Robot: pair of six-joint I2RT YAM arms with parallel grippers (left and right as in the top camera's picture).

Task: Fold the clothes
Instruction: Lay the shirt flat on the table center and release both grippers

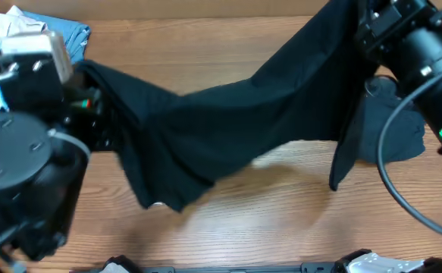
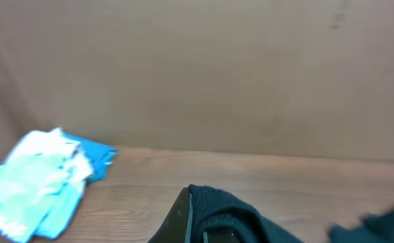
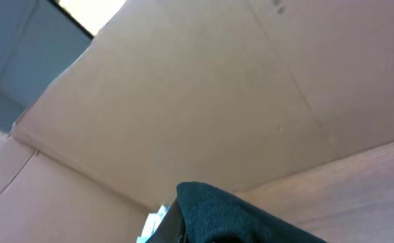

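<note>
Overhead: garment [image 1: 228, 121] between both end effectors [image 1: 92, 102] [image 1: 357, 26]

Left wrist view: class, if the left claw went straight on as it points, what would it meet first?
Probably the brown wall behind the table; the blue clothes lie off to the side. Depth is unclear.

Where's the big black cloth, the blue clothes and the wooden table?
black cloth [image 1: 228, 121], overhead view, middle of the stretched fabric.
blue clothes [image 2: 41, 185], left wrist view, middle of the bundle.
table [image 1: 281, 220], overhead view, bare wood below the cloth.
</note>
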